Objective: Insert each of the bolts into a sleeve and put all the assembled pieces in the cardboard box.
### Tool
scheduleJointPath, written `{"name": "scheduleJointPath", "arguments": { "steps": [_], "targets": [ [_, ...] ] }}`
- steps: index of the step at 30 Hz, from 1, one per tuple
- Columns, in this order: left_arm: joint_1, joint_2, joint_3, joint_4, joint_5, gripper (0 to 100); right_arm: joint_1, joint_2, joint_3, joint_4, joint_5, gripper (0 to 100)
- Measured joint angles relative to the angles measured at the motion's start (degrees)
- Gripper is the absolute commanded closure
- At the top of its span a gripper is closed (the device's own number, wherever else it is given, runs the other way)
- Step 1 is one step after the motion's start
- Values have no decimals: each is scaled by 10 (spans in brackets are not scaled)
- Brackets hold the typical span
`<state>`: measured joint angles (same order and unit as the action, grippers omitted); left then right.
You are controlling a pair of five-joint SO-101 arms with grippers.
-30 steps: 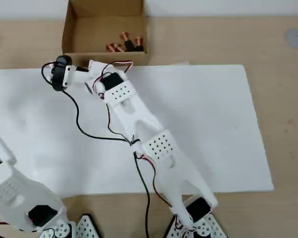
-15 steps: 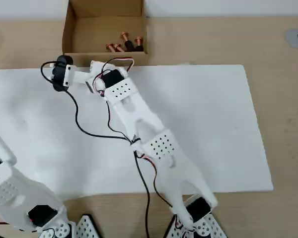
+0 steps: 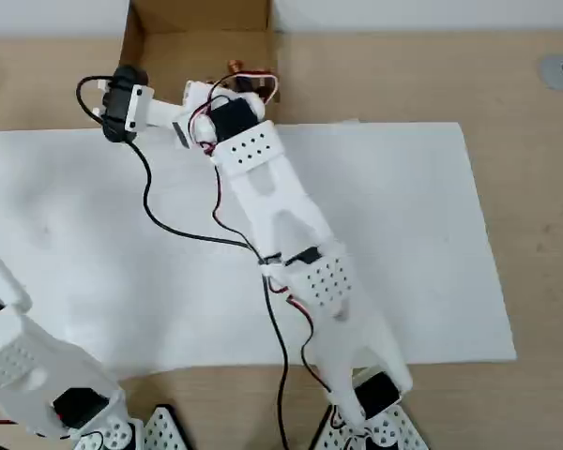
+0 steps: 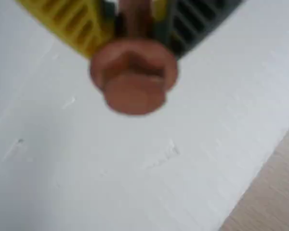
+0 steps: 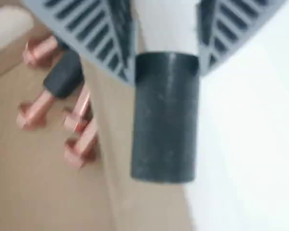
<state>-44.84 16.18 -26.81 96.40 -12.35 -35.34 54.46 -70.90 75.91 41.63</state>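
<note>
In the high view, the right arm (image 3: 263, 187) is seen stretched over the white sheet (image 3: 403, 234) to the near wall of the cardboard box (image 3: 155, 66). In the left wrist view, a copper bolt (image 4: 134, 77) is pinched by the left gripper (image 4: 135, 21) above the white sheet. In the right wrist view, a black sleeve (image 5: 166, 118) is clamped by the right gripper (image 5: 166, 43) at the box wall; what seem to be assembled pieces (image 5: 62, 79) are seen inside.

The cardboard box (image 3: 127, 66) stands on the table (image 3: 535, 187) behind the white sheet (image 3: 403, 234). Bolts (image 5: 38, 108) lie inside, by its front wall. Right gripper (image 5: 166, 33) holds 1 sleeve (image 5: 164, 118) above that wall; left gripper (image 4: 135, 24) holds 1 bolt (image 4: 134, 77) above the sheet.
</note>
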Motion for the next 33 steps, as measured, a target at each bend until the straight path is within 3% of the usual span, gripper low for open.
{"name": "scheduleJointPath", "arguments": {
  "steps": [13, 16, 24, 28, 33],
  "targets": [
    [128, -127, 105, 12, -2, 983, 18, -204, -78, 199, -165, 986],
    [135, -154, 136, -6, -1, 984, 18, -234, -115, 251, -200, 986],
    [135, -178, 162, -11, 0, 984, 28, -276, -151, 258, -305, 986],
    [135, -178, 162, -11, 0, 984, 16, -295, -85, 258, -350, 986],
    [135, -178, 162, -11, -2, 984, -6, -366, 137, 258, -373, 986]
  ]
}}
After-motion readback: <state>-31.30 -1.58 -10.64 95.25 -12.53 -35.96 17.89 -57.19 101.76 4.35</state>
